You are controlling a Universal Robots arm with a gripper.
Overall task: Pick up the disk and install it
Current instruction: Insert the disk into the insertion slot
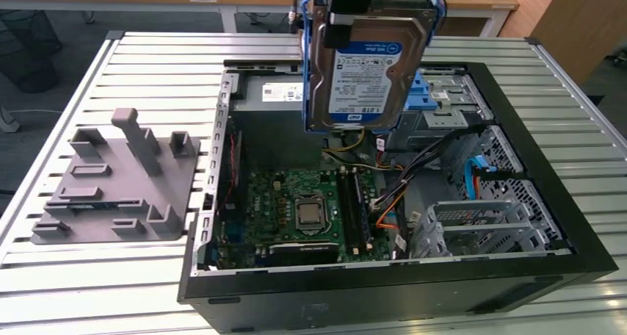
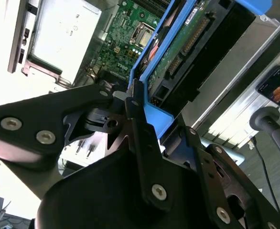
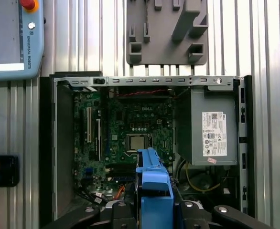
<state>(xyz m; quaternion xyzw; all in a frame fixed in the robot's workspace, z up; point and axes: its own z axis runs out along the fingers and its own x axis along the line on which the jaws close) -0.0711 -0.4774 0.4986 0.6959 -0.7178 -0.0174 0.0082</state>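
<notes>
We hold the disk [image 1: 368, 63] on edge, the fingers [image 2: 139, 129] clamped across its flat faces. In the exterior view it hangs raised over the twelve o'clock end of the case [image 1: 392, 298]. The grip is near the disk's upper edge alone, so we judge it could slip and drop the disk onto the board [image 1: 294, 210]. Loose cables [image 1: 392, 199], at three o'clock of the board, could snag a corner.
</notes>
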